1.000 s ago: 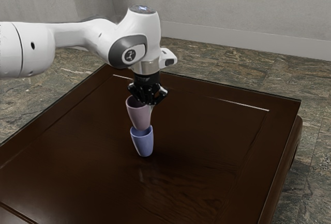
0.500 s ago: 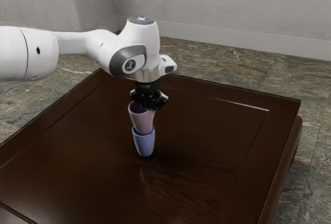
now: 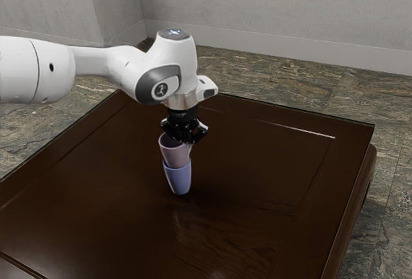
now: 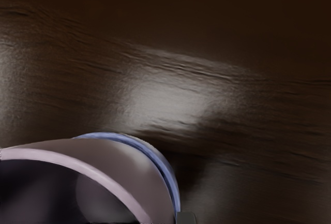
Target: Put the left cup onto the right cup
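Pink cup [image 3: 174, 153] inside blue cup [image 3: 178, 179], rim in gripper [image 3: 185, 138].

Ext cam: high, side-on; wrist cam: close, looking down; shared: pink cup [image 3: 174, 152].

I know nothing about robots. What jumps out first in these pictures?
A big white arm reaches in from the exterior view's left over a dark wooden table. Its black gripper pinches the rim of a pink cup, which sits nested in a blue cup near the table's middle; the stack leans.
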Robot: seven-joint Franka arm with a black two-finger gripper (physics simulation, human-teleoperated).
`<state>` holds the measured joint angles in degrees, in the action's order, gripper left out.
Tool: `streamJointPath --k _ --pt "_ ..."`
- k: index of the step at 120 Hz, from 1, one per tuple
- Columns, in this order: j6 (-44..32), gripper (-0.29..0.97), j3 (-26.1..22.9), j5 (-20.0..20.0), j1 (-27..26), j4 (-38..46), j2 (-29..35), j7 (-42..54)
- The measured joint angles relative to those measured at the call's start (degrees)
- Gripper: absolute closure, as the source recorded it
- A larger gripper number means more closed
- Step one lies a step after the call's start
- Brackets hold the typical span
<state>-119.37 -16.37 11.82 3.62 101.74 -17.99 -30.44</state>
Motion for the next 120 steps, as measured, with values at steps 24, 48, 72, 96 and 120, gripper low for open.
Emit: streamJointPath --k 24,48,72,96,120 --pt "-0.4 0.67 0.8 -0.2 0.0 0.1 -0.5 0.2" --pt "-0.3 0.28 1.1 -0.6 0.0 0.1 -0.5 0.4" --pt "-0.2 0.11 1.1 -0.7 0.0 0.1 -0.3 0.6" --pt "-0.1 0.04 1.1 -0.7 0.0 0.1 0.2 0.6" --pt "0.0 0.02 1.1 -0.7 0.0 0.0 0.4 0.6"
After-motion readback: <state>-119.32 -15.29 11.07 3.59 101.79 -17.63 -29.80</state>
